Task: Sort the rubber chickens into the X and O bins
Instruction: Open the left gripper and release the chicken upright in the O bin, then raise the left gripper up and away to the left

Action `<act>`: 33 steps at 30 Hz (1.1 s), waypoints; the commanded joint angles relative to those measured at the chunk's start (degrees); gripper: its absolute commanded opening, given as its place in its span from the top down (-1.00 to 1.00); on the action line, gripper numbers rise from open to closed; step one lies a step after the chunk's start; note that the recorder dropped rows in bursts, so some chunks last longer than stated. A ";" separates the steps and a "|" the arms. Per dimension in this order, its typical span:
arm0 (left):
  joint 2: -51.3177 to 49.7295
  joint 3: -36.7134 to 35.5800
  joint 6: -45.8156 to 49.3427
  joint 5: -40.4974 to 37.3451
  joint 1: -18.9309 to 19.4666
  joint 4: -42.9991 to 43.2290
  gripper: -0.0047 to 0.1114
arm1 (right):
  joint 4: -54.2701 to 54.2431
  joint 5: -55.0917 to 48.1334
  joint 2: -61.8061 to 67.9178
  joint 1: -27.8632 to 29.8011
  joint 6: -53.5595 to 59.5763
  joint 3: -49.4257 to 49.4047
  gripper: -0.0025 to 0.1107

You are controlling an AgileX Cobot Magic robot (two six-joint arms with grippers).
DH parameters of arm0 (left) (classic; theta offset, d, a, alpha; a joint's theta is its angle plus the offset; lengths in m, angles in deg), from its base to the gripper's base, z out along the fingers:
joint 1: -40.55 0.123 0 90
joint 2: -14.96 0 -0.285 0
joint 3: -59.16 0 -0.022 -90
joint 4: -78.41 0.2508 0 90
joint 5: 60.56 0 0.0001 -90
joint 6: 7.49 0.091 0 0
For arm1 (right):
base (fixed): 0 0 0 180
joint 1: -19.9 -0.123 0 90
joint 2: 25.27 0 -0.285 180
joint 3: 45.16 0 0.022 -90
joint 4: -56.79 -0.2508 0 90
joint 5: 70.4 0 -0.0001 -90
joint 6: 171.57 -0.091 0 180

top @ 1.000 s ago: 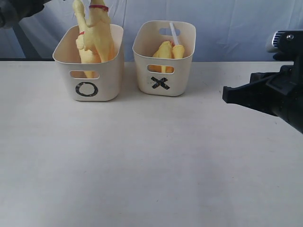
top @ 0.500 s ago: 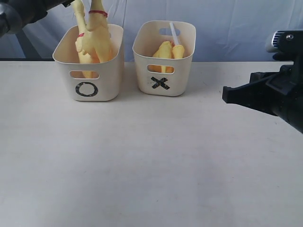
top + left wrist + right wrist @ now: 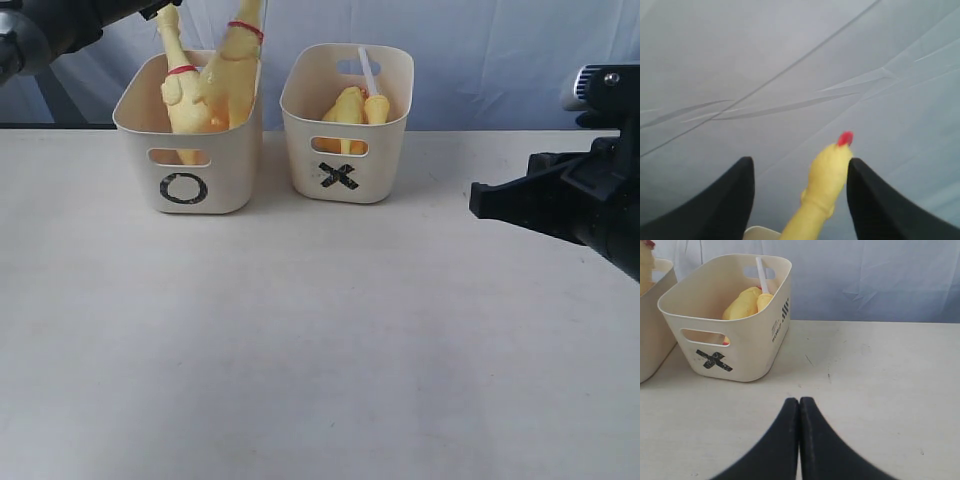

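The right gripper (image 3: 799,407) is hanging high over the white table (image 3: 880,390). Its two black fingers are pressing flat against each other, and nothing is sitting between them.

Ahead of its fingertips, and somewhat off the line in which they are pointing, the X bin (image 3: 752,347) is standing upright on the table, well apart from the gripper. A yellow rubber chicken (image 3: 742,305) is lying low inside it, under the rim. I cannot tell if it is one body or two. A thin white stick (image 3: 761,272) is leaning up beside the chicken toward the far wall of this bin.

On the side of the X bin that is farther from the right gripper, the O bin (image 3: 225,175) is standing near it, with a narrow gap between the two tubs. Two rubber chickens are standing in it and are rising well over the rim. The thin chicken (image 3: 183,95) is wearing a red band near the rim, and the thick chicken (image 3: 232,70) is carrying its band higher.

The left gripper (image 3: 801,161) is hovering above the O bin with its fingers spread about halfway apart. A yellow chicken end (image 3: 827,172) with a red tip is coming up between them, close against one finger and well clear of the other. I cannot tell if it is touching that finger, and the fingers are not squeezing it.

Beyond both grippers a pale blue cloth (image 3: 790,60) is hanging as the background.
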 commanded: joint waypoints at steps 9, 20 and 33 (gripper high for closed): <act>-0.28 -0.01 0.17 -0.27 -0.26 0.14 0.00 | 0.62 0.02 -0.35 -0.03 0.21 -0.26 0.97; -0.28 -0.01 0.30 -6.82 3.10 2.14 0.01 | 0.62 0.12 -0.35 -0.03 0.21 -0.26 0.97; 3.13 -0.01 -1.34 -23.58 9.46 19.06 0.92 | 0.62 0.24 -0.35 -0.03 0.21 -0.26 0.97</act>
